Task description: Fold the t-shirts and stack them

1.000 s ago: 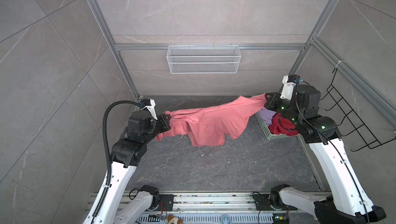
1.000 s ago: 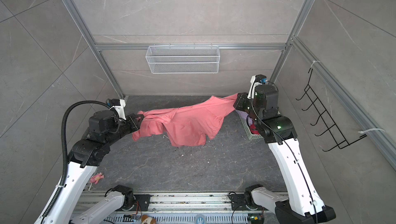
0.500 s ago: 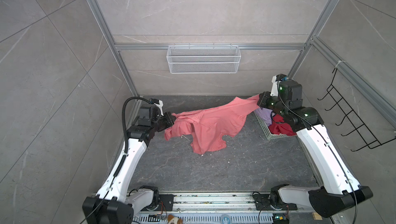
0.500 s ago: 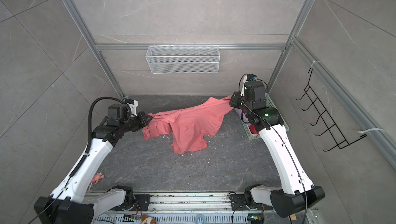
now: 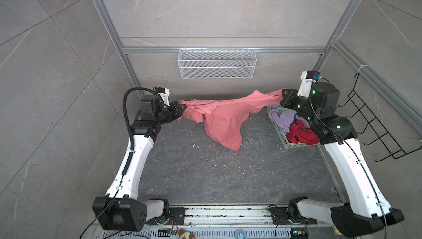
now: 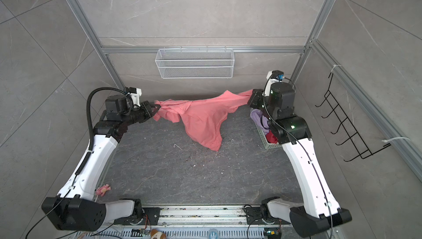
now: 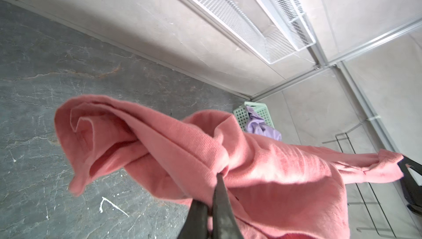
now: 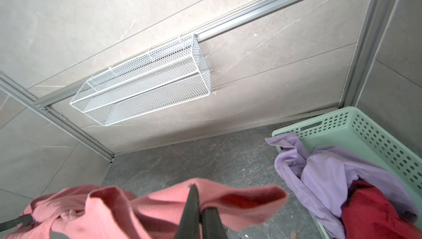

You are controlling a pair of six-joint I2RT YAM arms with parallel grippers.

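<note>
In a top view, limp, light salmon-pink cotton t-shirt (image 5: 225, 121) sags between left gripper (image 5: 182, 108) and right gripper (image 5: 283, 95), both clamped on bunched edges; shoulders likely the better hold.

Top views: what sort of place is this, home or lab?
Likely a lab test cell, not a home: an aluminium frame closes in plain panel walls, a left arm and a right arm sit on a rail, and a pink t-shirt hangs stretched between them.

Top views overhead, near-identical — wrist views close, seemingly slightly downward, sharing rack (image 8: 141, 89)
</note>
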